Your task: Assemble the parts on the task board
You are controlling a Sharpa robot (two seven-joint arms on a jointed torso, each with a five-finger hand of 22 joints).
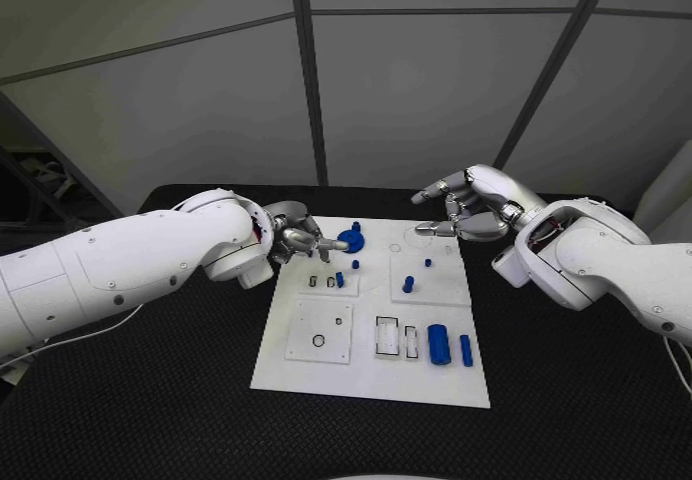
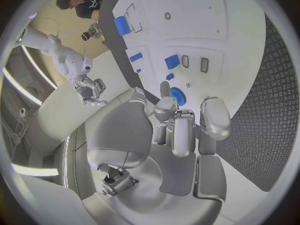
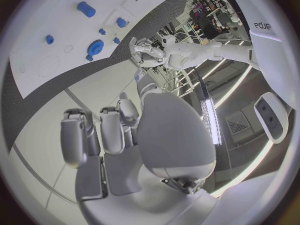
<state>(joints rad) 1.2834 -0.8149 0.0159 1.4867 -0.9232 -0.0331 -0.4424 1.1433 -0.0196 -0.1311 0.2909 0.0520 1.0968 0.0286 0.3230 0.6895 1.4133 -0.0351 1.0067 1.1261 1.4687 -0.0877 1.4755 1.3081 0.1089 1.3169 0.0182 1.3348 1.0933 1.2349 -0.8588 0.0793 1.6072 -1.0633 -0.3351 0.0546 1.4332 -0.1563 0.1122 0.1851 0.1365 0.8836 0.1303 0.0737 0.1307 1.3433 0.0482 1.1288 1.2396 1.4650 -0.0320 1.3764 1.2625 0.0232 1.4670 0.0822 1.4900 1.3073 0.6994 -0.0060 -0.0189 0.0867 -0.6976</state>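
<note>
Task board (image 1: 368, 375) lies mid-desk (image 1: 577, 400). Left hand (image 1: 300, 240) over the board's far left corner, fingers curled in, empty, just beside the blue gear (image 1: 351, 240). Right hand (image 1: 469, 205) above the far right corner, fingers loosely curled, holding nothing. Two blue cylinders (image 1: 450, 348) lie at the board's near right.

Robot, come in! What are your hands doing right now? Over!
Left hand closed, fingertips by blue gear. Right hand closed, above white board far edge. Nothing blocking.
</note>
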